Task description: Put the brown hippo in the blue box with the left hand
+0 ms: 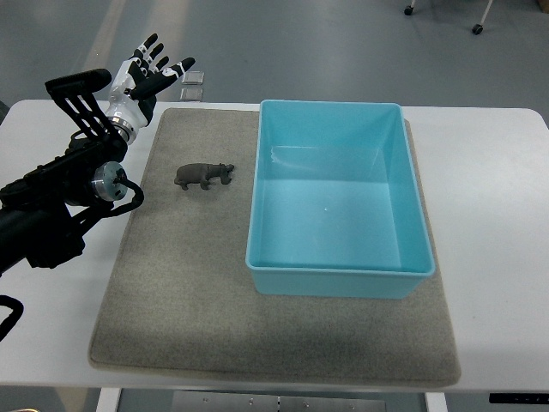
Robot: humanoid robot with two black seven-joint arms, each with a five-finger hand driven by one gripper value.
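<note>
Small brown plastic hippo point(204, 176) standing free just left of the empty light-blue plastic box point(339, 197); left hand point(147, 75) beyond it, fingers spread wide, holding nothing, ready for reaching.

One brown hippo point(204, 176), one blue box point(340, 271), one mat point(171, 318), one hand point(147, 77).

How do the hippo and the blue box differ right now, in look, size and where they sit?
The brown hippo is dark and small; the blue box is light blue and far larger. The hippo is a solid animal figure standing on its feet; the box is an open rectangular container with nothing visible inside. The hippo sits left of the box, apart from it and nearer the left hand, which holds nothing. Both rest on the grey mat.
</note>
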